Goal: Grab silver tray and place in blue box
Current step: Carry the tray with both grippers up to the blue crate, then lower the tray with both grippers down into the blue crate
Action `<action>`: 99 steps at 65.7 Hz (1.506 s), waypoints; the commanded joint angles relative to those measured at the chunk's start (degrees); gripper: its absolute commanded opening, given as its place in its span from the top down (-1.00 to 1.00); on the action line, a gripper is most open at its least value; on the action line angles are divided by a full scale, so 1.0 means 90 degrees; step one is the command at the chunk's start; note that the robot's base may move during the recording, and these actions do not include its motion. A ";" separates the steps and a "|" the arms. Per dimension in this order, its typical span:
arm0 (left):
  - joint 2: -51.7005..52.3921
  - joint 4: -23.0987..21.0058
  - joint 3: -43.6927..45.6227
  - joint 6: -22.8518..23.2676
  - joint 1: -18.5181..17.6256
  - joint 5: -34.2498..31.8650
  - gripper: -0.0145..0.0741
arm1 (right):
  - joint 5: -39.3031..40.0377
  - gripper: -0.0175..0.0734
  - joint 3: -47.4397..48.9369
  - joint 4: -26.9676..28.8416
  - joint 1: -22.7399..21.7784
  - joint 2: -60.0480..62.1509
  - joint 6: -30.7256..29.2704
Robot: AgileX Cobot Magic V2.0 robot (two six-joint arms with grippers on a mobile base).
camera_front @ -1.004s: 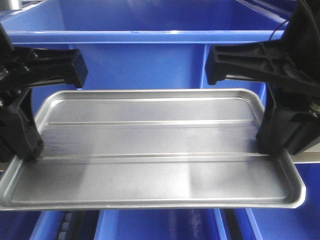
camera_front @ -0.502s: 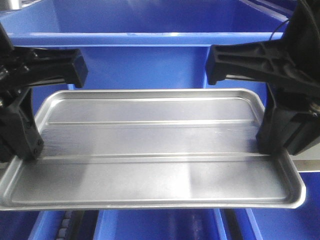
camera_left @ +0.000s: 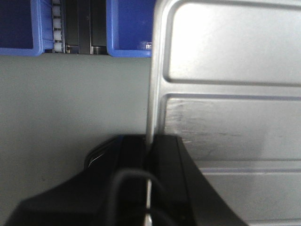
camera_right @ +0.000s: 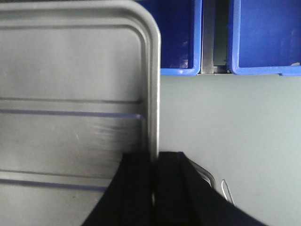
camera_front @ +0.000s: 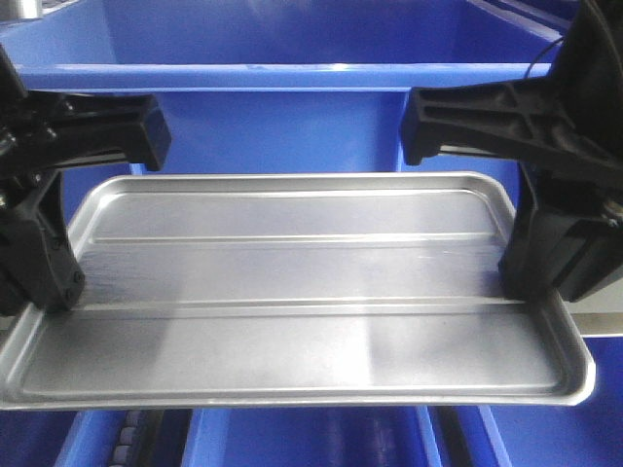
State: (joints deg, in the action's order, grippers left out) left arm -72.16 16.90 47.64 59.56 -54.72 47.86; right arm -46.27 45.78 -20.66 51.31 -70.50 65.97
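The silver tray (camera_front: 292, 292) hangs level in the air, its two long ridges running left to right. My left gripper (camera_front: 44, 282) is shut on the tray's left rim, and my right gripper (camera_front: 535, 272) is shut on its right rim. In the left wrist view the rim of the silver tray (camera_left: 225, 94) runs straight down between the closed black fingers of my left gripper (camera_left: 148, 146). The right wrist view shows the silver tray (camera_right: 70, 94) clamped the same way by my right gripper (camera_right: 154, 162). The blue box (camera_front: 292, 68) stands just behind the tray, its thick rim higher than the tray.
Grey floor (camera_left: 70, 103) lies below the tray. Smaller blue bins (camera_right: 263, 37) with a dark roller track (camera_left: 77, 28) between them sit under the tray's near edge. A grey ledge (camera_front: 604, 321) shows at the right.
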 commanded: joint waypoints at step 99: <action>-0.1630 -0.2509 0.5576 -0.4876 0.2566 0.0215 0.71 | -0.0081 0.48 0.5375 0.1563 -0.1664 -0.1429 -0.3838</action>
State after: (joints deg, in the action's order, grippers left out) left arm -86.73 7.42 93.23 19.47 -31.95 60.07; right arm -58.88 89.03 -16.50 36.99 -81.28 37.55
